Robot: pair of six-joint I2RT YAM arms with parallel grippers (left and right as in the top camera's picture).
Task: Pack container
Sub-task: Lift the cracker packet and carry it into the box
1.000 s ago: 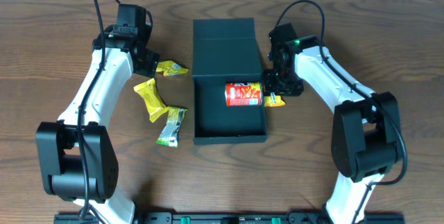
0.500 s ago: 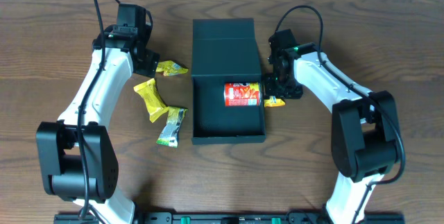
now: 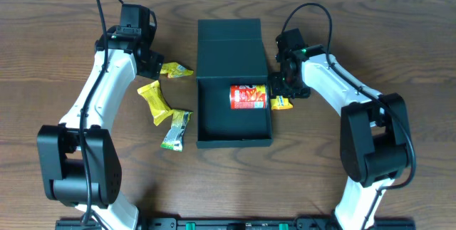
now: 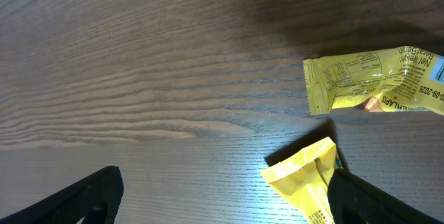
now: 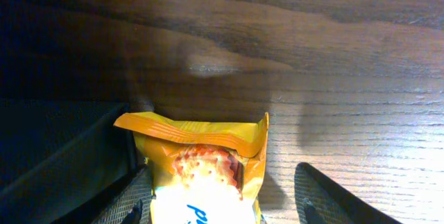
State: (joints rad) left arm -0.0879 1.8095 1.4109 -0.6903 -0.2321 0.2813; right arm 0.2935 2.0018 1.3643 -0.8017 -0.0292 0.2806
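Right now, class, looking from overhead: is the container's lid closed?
No, the lid lies flipped back flat on the table, leaving the container open with a red can showing inside.

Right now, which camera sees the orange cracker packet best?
The right wrist view: the orange cracker packet fills the middle, its cracker picture clear. Overhead shows only a small orange sliver beside the container. The left wrist view misses it, showing only yellow packets.
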